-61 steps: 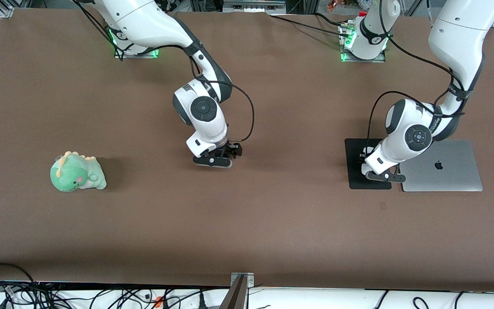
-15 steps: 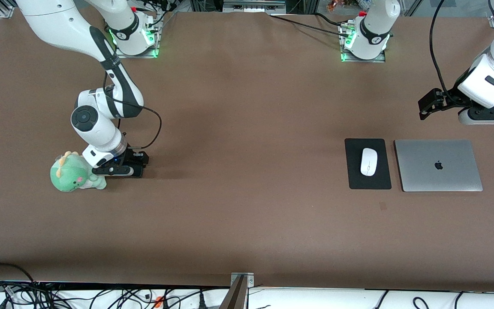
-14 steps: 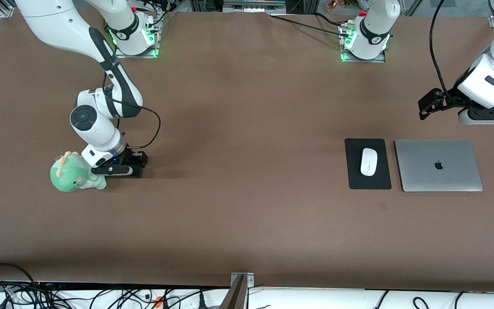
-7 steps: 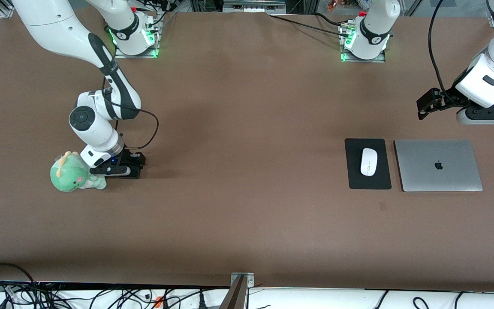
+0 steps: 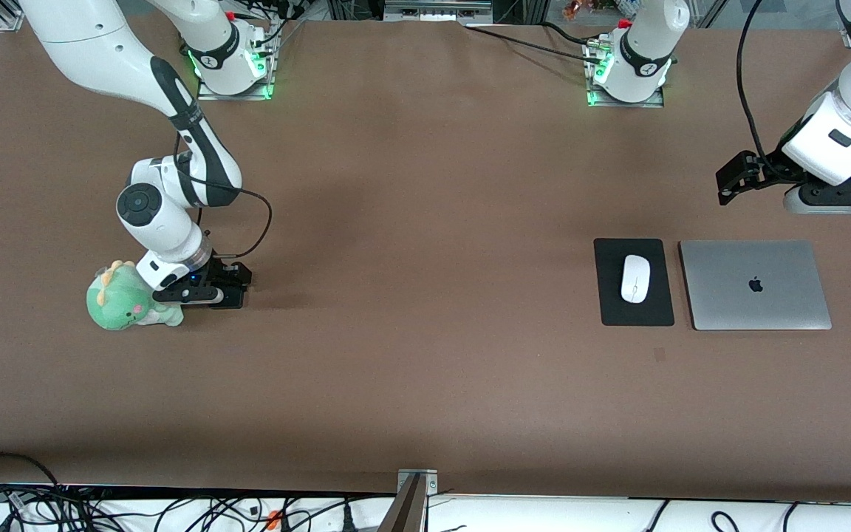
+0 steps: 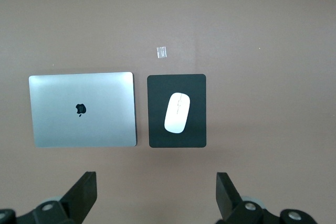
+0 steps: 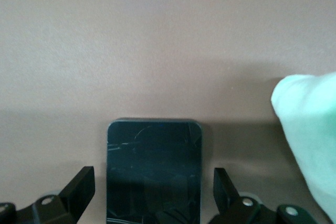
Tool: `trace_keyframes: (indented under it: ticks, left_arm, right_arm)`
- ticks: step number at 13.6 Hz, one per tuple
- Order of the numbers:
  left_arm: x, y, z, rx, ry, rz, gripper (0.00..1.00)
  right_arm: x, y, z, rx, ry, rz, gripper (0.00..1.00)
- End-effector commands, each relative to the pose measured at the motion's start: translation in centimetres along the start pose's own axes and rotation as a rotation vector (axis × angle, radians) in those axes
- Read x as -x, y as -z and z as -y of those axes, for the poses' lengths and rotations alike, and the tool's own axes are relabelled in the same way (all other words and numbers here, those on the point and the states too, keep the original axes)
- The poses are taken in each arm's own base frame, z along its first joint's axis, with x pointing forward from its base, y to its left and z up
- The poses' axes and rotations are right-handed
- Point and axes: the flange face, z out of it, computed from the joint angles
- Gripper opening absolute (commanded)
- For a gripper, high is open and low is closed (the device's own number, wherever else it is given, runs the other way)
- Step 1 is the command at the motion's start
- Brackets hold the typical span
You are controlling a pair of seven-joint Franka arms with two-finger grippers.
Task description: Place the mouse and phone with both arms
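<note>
Right wrist view shows you the phone point(image 7: 154, 171) lying between the right gripper point(image 7: 152, 192)'s spread fingers, untouched; left gripper point(image 6: 155, 198) waits released above the mouse point(image 6: 177, 112).

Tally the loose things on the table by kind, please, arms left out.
mouse: 1
phone: 1
mouse pad: 1
laptop: 1
green plush dinosaur: 1
Total: 5
</note>
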Motion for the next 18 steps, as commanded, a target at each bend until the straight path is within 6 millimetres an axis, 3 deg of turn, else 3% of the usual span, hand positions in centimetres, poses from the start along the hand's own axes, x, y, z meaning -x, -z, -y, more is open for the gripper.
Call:
trace_keyframes:
  ticks: [1,4,8,11,14,16,18]
  left_arm:
    - [0.6,0.3,-0.2,0.023,-0.019,0.007,1.00]
    - [0.6,0.4,-0.1,0.022,-0.019,0.006,1.00]
    - [0.7,0.4,-0.6,0.021,-0.028,0.005,1.00]
    - [0.7,0.5,-1.1,0.021,-0.036,0.005,1.00]
    - [0.7,0.5,-1.6,0.020,-0.045,0.001,1.00]
    - [0.7,0.5,-1.8,0.019,-0.048,0.001,1.00]
    - [0.7,0.5,-1.9,0.015,-0.051,0.002,1.00]
  right_arm:
    - [-2.3,3.8,0.0,-0.009,0.005,0.009,1.00]
    - [-4.4,9.5,-0.2,-0.034,-0.041,0.035,1.00]
    - [-6.8,20.1,-1.8,-0.050,-0.061,0.144,1.00]
    - [-6.0,26.2,-5.1,-0.049,-0.023,0.135,1.00]
    - [-3.3,32.4,-6.8,-0.055,-0.030,0.161,1.00]
    - [-1.9,34.9,-9.4,-0.051,-0.067,0.194,1.00]
    - [-1.9,38.4,-10.4,-0.048,-0.079,0.185,1.00]
